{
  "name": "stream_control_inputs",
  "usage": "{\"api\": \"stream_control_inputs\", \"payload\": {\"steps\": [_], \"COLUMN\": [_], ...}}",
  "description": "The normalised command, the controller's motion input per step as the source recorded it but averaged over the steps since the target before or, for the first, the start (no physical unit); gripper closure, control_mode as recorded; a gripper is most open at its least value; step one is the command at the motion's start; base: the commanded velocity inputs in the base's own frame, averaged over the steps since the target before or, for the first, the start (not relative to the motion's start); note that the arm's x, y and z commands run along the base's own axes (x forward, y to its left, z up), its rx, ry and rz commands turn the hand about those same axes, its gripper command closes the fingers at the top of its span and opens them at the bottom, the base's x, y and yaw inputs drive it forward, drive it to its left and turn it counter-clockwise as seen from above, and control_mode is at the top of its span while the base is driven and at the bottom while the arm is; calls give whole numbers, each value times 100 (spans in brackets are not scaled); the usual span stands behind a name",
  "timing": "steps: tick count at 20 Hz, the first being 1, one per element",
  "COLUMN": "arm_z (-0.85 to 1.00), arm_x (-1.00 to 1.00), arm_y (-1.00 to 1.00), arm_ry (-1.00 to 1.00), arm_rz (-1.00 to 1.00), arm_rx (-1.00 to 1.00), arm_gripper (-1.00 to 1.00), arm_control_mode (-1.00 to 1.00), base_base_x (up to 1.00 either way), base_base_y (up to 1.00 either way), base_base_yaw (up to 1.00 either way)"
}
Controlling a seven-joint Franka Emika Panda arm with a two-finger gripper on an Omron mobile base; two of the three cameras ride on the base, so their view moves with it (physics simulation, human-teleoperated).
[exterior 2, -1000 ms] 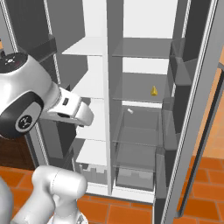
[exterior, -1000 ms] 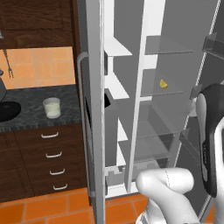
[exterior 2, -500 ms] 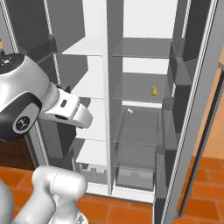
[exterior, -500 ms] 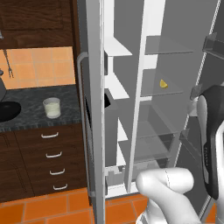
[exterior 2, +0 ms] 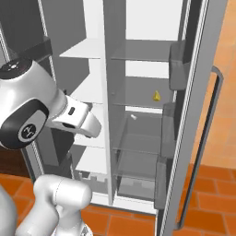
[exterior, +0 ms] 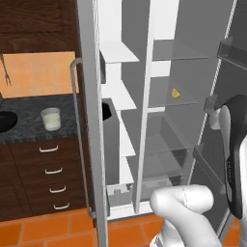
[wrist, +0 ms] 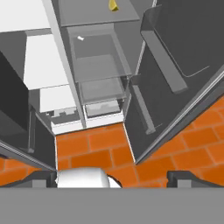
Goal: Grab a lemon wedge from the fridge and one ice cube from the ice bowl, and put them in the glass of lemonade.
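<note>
The fridge (exterior: 87, 96) stands open, both doors swung wide. A tiny yellow lemon wedge (exterior: 176, 93) lies on a glass shelf in its right-hand half, also seen as the lemon wedge (exterior 2: 157, 96) and at the top edge of the hand view as the lemon wedge (wrist: 113, 5). My gripper (wrist: 116, 178) is open with nothing between its tips, hanging in front of the fridge (wrist: 61, 65) well short of the wedge. The glass of lemonade (exterior: 50, 119) stands on the dark counter to the left. Part of the black ice bowl (exterior: 5, 120) shows at the left edge.
My white forearm (exterior 2: 76, 117) reaches across the fridge's left half. Door bins (exterior 2: 177, 64) line the right door, whose long handle (exterior 2: 212, 138) faces outward. A small white scrap (exterior 2: 133, 116) lies on the shelf below the wedge. Drawers (exterior: 50, 169) sit under the counter; orange tiles cover the floor (wrist: 100, 140).
The arm's end has shifted slightly lower and nearer the fridge's middle. The jaws stay wide open and the lemon wedge has not moved.
</note>
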Motion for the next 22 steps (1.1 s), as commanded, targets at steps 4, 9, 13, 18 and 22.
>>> {"api": "stream_control_inputs", "payload": {"steps": [4,9,13,18,22], "arm_z": [0,0,0,0,0], "arm_x": [0,0,0,0,0], "arm_y": [0,0,0,0,0], "arm_ry": [0,0,0,0,0], "arm_rz": [0,0,0,0,0], "arm_rx": [0,0,0,0,0], "arm_gripper": [-100,-100,-100,-100,-100], "arm_control_mode": [100,100,100,100,100], "base_base_x": [4,23,74,75,72], "base_base_y": [-22,-35,-35,-47,-52], "base_base_yaw": [26,23,9,4,1]}}
